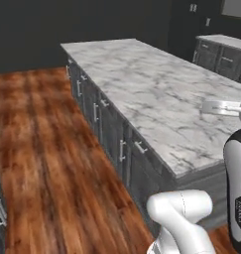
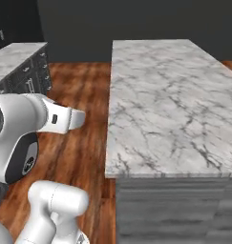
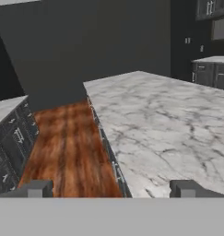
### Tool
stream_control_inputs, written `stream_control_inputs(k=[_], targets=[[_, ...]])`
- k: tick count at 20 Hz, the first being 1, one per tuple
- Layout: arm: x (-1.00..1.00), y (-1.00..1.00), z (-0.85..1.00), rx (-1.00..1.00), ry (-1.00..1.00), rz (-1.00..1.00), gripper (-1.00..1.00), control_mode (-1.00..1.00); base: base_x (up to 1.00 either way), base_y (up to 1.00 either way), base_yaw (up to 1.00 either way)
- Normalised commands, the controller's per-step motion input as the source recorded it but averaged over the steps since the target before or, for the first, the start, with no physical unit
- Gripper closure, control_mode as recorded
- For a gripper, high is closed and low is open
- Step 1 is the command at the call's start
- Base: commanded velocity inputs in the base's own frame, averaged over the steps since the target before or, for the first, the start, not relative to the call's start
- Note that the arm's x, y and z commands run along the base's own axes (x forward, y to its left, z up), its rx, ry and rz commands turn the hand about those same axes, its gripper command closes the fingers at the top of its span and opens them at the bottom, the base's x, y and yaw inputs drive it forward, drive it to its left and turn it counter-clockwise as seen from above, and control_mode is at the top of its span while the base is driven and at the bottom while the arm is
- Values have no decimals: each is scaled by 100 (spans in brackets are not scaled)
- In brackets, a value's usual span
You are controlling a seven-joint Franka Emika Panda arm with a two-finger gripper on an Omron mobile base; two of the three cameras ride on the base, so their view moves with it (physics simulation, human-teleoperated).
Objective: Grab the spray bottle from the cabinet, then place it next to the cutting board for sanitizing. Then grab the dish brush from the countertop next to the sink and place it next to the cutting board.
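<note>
Pincer hangs wide and empty above the near edge of the marble desk. Driving toward the wall cabinet, probably somewhere beyond this desk, should come before any reach.

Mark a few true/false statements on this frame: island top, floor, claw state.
1. The marble countertop of the island carries a green spray bottle. False: none sits on the stretch in view.
2. The floor beside the island is reddish-brown wood. True.
3. The claw is shut on a dish brush. False: its fingertips stand wide apart with nothing between them.
4. Grey base cabinets with small handles run under the island's long side. True.
5. In the hand view the claw looks along the island's edge, floor to one side, marble to the other. True.
</note>
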Motion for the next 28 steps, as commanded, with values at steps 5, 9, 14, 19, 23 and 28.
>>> stream_control_inputs(k=[5,9,14,19,23,28], targets=[[0,0,0,0,0,0,-100,100,-20,62,-54],[0,0,0,0,0,0,-100,100,-9,-5,-73],[0,0,0,0,0,0,-100,100,0,2,-42],[0,0,0,0,0,0,-100,100,0,-18,-47],[0,0,0,0,0,0,-100,100,25,-69,-63],[0,0,0,0,0,0,-100,100,48,-48,-67]])
